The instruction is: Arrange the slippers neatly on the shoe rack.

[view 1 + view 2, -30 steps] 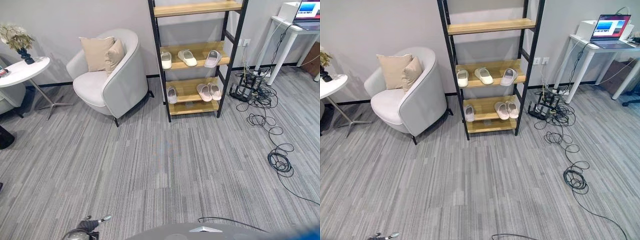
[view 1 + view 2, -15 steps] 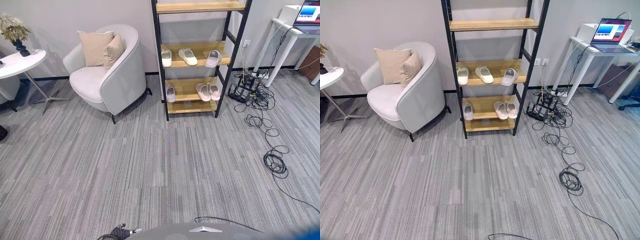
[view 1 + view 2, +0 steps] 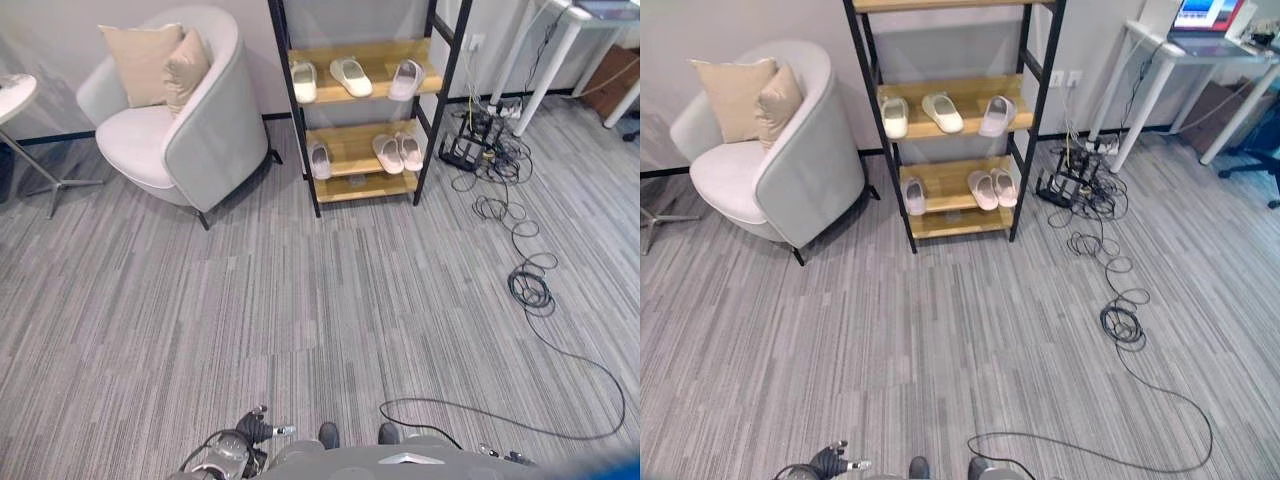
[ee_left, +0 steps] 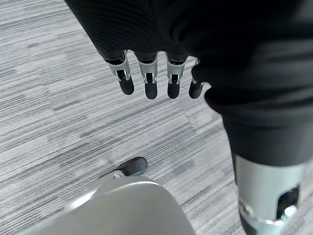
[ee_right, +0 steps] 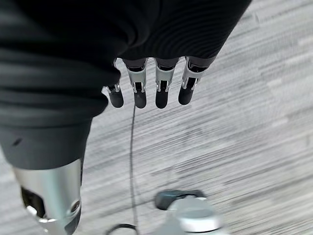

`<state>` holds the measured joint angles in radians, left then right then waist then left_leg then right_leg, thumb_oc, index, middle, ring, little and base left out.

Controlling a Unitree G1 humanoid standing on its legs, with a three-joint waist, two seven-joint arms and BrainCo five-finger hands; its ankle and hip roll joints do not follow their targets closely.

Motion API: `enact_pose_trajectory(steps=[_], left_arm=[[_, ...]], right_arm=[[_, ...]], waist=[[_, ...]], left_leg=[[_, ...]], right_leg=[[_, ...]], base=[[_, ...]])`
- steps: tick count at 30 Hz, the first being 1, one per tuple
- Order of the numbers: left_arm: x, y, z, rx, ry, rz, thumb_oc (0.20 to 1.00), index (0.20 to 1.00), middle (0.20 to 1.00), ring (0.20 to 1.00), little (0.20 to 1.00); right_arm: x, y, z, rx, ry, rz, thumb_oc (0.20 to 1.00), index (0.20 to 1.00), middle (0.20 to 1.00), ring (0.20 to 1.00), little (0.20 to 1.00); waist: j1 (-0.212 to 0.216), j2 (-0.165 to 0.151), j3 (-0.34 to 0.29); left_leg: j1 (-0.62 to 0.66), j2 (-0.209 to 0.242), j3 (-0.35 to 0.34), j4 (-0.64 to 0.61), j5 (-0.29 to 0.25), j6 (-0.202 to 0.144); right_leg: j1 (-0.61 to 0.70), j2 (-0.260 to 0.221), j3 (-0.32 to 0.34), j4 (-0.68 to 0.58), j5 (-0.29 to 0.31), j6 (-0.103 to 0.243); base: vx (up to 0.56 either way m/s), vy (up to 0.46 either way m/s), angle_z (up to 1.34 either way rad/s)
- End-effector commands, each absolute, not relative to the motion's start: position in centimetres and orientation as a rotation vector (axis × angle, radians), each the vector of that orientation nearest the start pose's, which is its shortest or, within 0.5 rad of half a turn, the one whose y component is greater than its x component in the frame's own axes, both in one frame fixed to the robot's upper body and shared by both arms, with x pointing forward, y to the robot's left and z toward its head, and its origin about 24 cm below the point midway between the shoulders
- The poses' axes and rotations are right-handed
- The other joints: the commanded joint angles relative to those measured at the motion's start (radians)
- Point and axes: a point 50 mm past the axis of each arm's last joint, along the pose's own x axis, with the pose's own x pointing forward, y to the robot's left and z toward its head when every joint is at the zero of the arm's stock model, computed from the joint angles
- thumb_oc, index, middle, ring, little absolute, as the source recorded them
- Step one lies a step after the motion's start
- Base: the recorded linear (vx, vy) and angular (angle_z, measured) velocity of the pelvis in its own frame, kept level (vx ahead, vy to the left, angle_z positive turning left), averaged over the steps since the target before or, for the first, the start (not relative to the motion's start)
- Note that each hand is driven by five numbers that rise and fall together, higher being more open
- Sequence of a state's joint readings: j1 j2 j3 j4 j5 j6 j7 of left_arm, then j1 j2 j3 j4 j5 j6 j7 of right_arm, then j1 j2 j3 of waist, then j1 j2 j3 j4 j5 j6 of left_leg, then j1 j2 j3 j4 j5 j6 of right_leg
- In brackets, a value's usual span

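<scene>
Six slippers [image 3: 394, 152] sit on shoe rack [image 3: 352, 178], three per shelf, loosely paired; straightening likely remains. Left hand [image 4: 151, 78] and right hand [image 5: 146, 85] hang relaxed, fingers straight, holding nothing.

head eyes – high, downward, share shoe rack [image 3: 352, 100] | wrists – close, floorward

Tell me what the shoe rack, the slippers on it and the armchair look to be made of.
Shoe rack: thin black uprights, probably painted metal, with light boards showing wood grain, possibly laminate.
Slippers: smooth, matte, pale and one-piece, so likely moulded foam or rubber.
Armchair: light grey shell and paler seat with a soft, seamless look, probably upholstery fabric or faux leather; the weave cannot be made out.
</scene>
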<state>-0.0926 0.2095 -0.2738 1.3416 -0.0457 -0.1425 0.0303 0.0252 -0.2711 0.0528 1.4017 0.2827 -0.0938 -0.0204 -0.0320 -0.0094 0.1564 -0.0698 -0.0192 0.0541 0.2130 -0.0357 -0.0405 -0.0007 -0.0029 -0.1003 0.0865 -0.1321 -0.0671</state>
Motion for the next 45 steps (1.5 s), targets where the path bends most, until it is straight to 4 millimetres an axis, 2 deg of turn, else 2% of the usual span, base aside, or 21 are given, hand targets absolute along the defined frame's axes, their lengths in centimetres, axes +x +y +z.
enact_pose_trajectory(steps=[1, 3, 6, 7, 8, 12, 13, 14, 15, 16, 17, 19, 21, 25, 29, 32, 33, 36, 38, 41, 45], left_arm=[[12.8, 21.0, -15.6, 0.384, 1.061, -0.08, 1.0, 1.0, 1.0, 1.0, 1.0], [12.1, 20.4, -15.9, 0.387, 1.072, -0.103, 1.0, 1.0, 1.0, 1.0, 1.0], [11.1, 20.2, -16.2, 0.408, 1.108, -0.13, 1.0, 1.0, 1.0, 1.0, 1.0], [10.5, 20.4, -16.4, 0.399, 1.134, -0.125, 1.0, 1.0, 1.0, 1.0, 1.0], [7.9, 21.4, -16.9, 0.401, 1.228, -0.1, 1.0, 1.0, 1.0, 1.0, 1.0], [7.6, 22.4, -16.7, 0.422, 1.245, -0.083, 1.0, 1.0, 1.0, 1.0, 1.0], [8.5, 23.2, -16.4, 0.422, 1.217, -0.047, 1.0, 1.0, 1.0, 1.0, 1.0], [8.5, 23.2, -16.4, 0.422, 1.217, -0.047, 1.0, 1.0, 1.0, 1.0, 1.0], [9.9, 23.6, -16.0, 0.424, 1.174, -0.015, 1.0, 1.0, 1.0, 1.0, 1.0], [10.8, 23.6, -15.7, 0.442, 1.14, -0.018, 1.0, 1.0, 1.0, 1.0, 1.0], [11.2, 23.7, -15.5, 0.458, 1.122, -0.02, 1.0, 1.0, 1.0, 1.0, 1.0], [12.0, 23.7, -15.3, 0.471, 1.092, -0.026, 1.0, 1.0, 1.0, 1.0, 1.0], [11.7, 23.2, -15.5, 0.489, 1.101, -0.063, 1.0, 1.0, 1.0, 1.0, 1.0], [10.7, 22.9, -15.9, 0.513, 1.13, -0.099, 1.0, 1.0, 1.0, 1.0, 1.0], [8.9, 22.0, -16.5, 0.482, 1.183, -0.117, 1.0, 1.0, 1.0, 1.0, 1.0], [9.4, 21.7, -16.5, 0.456, 1.17, -0.101, 1.0, 1.0, 1.0, 1.0, 1.0], [10.9, 21.2, -16.2, 0.463, 1.117, -0.115, 1.0, 1.0, 1.0, 1.0, 1.0], [12.4, 20.2, -15.8, 0.46, 1.049, -0.128, 1.0, 1.0, 1.0, 1.0, 1.0], [12.6, 19.9, -15.7, 0.435, 1.037, -0.11, 1.0, 1.0, 1.0, 1.0, 1.0], [12.3, 20.3, -15.8, 0.448, 1.056, -0.105, 1.0, 1.0, 1.0, 1.0, 1.0], [10.4, 21.6, -16.2, 0.411, 1.137, -0.038, 1.0, 1.0, 1.0, 1.0, 1.0]], right_arm=[[4.0, -26.8, -16.1, -0.133, 1.318, -0.329, 1.0, 1.0, 1.0, 1.0, 1.0], [3.3, -26.8, -16.2, -0.186, 1.35, -0.296, 1.0, 1.0, 1.0, 1.0, 1.0], [4.7, -26.4, -16.2, -0.221, 1.317, -0.262, 1.0, 1.0, 1.0, 1.0, 1.0], [4.9, -26.4, -16.1, -0.229, 1.31, -0.25, 1.0, 1.0, 1.0, 1.0, 1.0], [5.6, -26.0, -16.2, -0.225, 1.286, -0.236, 1.0, 1.0, 1.0, 1.0, 1.0], [7.1, -24.7, -16.2, -0.218, 1.236, -0.181, 1.0, 1.0, 1.0, 1.0, 1.0], [7.6, -24.0, -16.3, -0.219, 1.227, -0.145, 1.0, 1.0, 1.0, 1.0, 1.0], [7.6, -24.0, -16.3, -0.219, 1.227, -0.145, 1.0, 1.0, 1.0, 1.0, 1.0], [8.5, -23.8, -16.2, -0.22, 1.201, -0.135, 1.0, 1.0, 1.0, 1.0, 1.0], [9.2, -23.5, -16.1, -0.229, 1.175, -0.122, 1.0, 1.0, 1.0, 1.0, 1.0], [9.6, -23.4, -16.0, -0.237, 1.154, -0.115, 1.0, 1.0, 1.0, 1.0, 1.0], [9.6, -23.7, -15.9, -0.237, 1.15, -0.128, 1.0, 1.0, 1.0, 1.0, 1.0], [9.1, -24.0, -16.0, -0.244, 1.171, -0.132, 1.0, 1.0, 1.0, 1.0, 1.0], [6.7, -24.8, -16.3, -0.242, 1.253, -0.158, 1.0, 1.0, 1.0, 1.0, 1.0], [4.7, -25.8, -16.3, -0.202, 1.309, -0.24, 1.0, 1.0, 1.0, 1.0, 1.0], [5.4, -26.4, -16.1, -0.205, 1.28, -0.262, 1.0, 1.0, 1.0, 1.0, 1.0], [6.0, -26.6, -15.9, -0.228, 1.263, -0.26, 1.0, 1.0, 1.0, 1.0, 1.0], [7.0, -27.2, -15.5, -0.253, 1.228, -0.271, 1.0, 1.0, 1.0, 1.0, 1.0], [7.9, -27.3, -15.3, -0.271, 1.197, -0.267, 1.0, 1.0, 1.0, 1.0, 1.0], [8.7, -26.8, -15.3, -0.289, 1.175, -0.237, 1.0, 1.0, 1.0, 1.0, 1.0], [8.9, -25.7, -15.6, -0.283, 1.17, -0.199, 1.0, 1.0, 1.0, 1.0, 1.0]], waist=[[0.009, -0.031, -0.005], [0.037, -0.03, -0.012], [0.086, -0.024, -0.019], [0.091, -0.019, -0.026], [0.091, -0.023, -0.063], [0.099, -0.055, -0.088], [0.106, -0.063, -0.087], [0.107, -0.064, -0.087], [0.102, -0.054, -0.068], [0.089, -0.029, -0.046], [0.076, -0.014, -0.038], [0.053, -0.002, -0.014], [0.038, 0.0, -0.005], [0.0, -0.001, -0.001], [-0.008, -0.001, -0.039], [-0.008, 0.0, -0.043], [-0.003, -0.013, -0.032], [0.015, -0.028, -0.009], [0.039, -0.033, -0.009], [0.081, -0.03, -0.008], [0.113, -0.039, -0.025]], left_leg=[[-0.122, 0.05, -0.013, 0.177, 0.041, -0.037], [-0.187, 0.011, -0.004, 0.076, 0.023, -0.008], [-0.227, -0.023, -0.065, -0.15, 0.123, -0.02], [-0.213, -0.022, -0.076, -0.178, 0.141, -0.02], [-0.173, -0.023, -0.078, -0.195, 0.144, 0.002], [-0.153, -0.04, -0.055, -0.149, 0.095, 0.032], [-0.132, -0.047, -0.047, -0.141, 0.066, 0.052], [-0.132, -0.048, -0.046, -0.14, 0.065, 0.052], [-0.095, -0.052, -0.044, -0.135, 0.038, 0.079], [-0.048, -0.047, -0.048, -0.134, 0.013, 0.094], [0.006, -0.047, -0.052, -0.144, -0.016, 0.102], [0.06, -0.041, -0.075, -0.157, -0.046, 0.09], [0.089, -0.041, -0.086, -0.159, -0.067, 0.081], [0.138, -0.045, -0.116, -0.152, -0.109, 0.064], [0.179, -0.008, -0.149, -0.164, -0.128, 0.032], [0.145, 0.025, -0.155, -0.092, -0.099, -0.003], [0.083, 0.052, -0.124, 0.02, -0.061, -0.028], [0.001, 0.075, -0.061, 0.131, -0.043, -0.012], [-0.037, 0.062, -0.041, 0.027, -0.061, -0.005], [-0.101, 0.049, -0.077, -0.088, 0.035, -0.018], [-0.103, 0.047, -0.087, -0.161, 0.072, -0.018]], right_leg=[[0.039, -0.052, -0.021, 0.01, 0.02, 0.101], [0.082, -0.049, -0.017, -0.033, 0.014, 0.115], [0.163, -0.024, 0.017, -0.097, 0.003, 0.127], [0.171, -0.017, 0.032, -0.103, 0.0, 0.129], [0.195, -0.027, 0.047, -0.102, -0.012, 0.141], [0.188, -0.058, 0.059, -0.018, -0.016, 0.165], [0.142, -0.071, 0.052, 0.096, 0.028, 0.195], [0.141, -0.071, 0.052, 0.098, 0.027, 0.195], [0.045, -0.109, 0.03, 0.292, 0.158, 0.241], [-0.018, -0.151, -0.035, 0.429, 0.208, 0.236], [-0.054, -0.199, -0.105, 0.443, 0.204, 0.213], [-0.109, -0.219, -0.147, 0.294, 0.152, 0.196], [-0.128, -0.222, -0.15, 0.203, 0.165, 0.205], [-0.172, -0.193, -0.034, 0.079, 0.211, 0.23], [-0.122, -0.119, 0.024, 0.037, 0.159, 0.202], [-0.1, -0.087, -0.002, 0.039, 0.117, 0.173], [-0.077, -0.088, -0.028, 0.039, 0.097, 0.147], [-0.031, -0.088, -0.063, 0.024, 0.076, 0.129], [0.002, -0.091, -0.088, 0.0, 0.059, 0.141], [0.046, -0.075, -0.098, -0.011, 0.037, 0.142], [0.092, -0.062, -0.091, -0.016, 0.017, 0.147]], base=[[0.16, -0.109, 0.02], [0.3, -0.022, 0.11], [0.31, 0.072, -0.02], [0.54, 0.231, -0.9], [0.48, 0.244, -1.03], [0.34, 0.214, -0.57], [0.23, 0.176, -0.17], [0.23, 0.231, -0.15], [0.24, 0.271, -0.37], [0.43, 0.367, -0.05], [0.44, 0.245, -0.03], [0.45, -0.005, 0.07], [0.3, -0.105, 0.16], [0.28, -0.17, 0.48], [0.33, -0.308, 0.29], [0.12, -0.273, -0.12], [0.08, -0.283, 0.32], [0.08, -0.189, 0.68], [0.2, -0.05, 0.52], [0.2, 0.025, 0.39], [0.23, 0.087, -0.09]])
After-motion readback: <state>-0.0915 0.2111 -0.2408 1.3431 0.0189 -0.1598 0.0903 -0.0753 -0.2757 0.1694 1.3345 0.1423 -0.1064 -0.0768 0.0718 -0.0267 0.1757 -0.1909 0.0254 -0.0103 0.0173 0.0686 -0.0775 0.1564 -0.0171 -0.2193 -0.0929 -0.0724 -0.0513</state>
